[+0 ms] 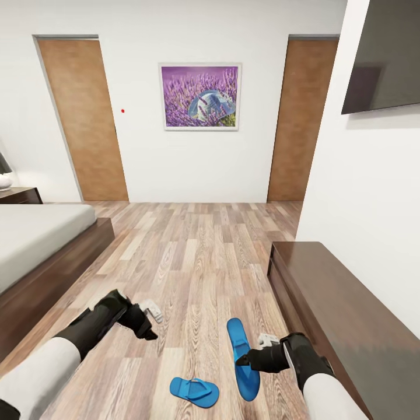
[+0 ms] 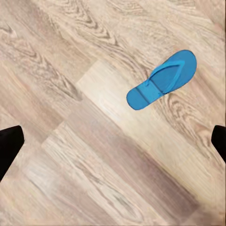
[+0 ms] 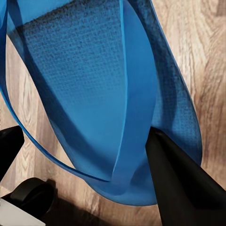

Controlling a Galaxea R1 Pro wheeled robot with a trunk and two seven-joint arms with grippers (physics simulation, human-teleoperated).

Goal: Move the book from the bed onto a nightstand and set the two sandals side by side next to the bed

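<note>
The sandal step is in hand. The right gripper [image 1: 244, 360] is clamped on one blue sandal [image 1: 241, 357], its fingers [image 3: 181, 183] pinching the strap and sole edge, so the shoe hangs lengthwise over the wood floor [image 1: 192, 256] beside the long sideboard [image 1: 344, 315] on the right. The second sandal [image 1: 195, 391] lies flat on the floor just left of it, nearer the robot. The left gripper [image 1: 153, 322] hovers with fingers spread apart, holding nothing. The bed [image 1: 35, 245] stands well apart, far left. Next the held sandal probably needs carrying left to the bedside.
</note>
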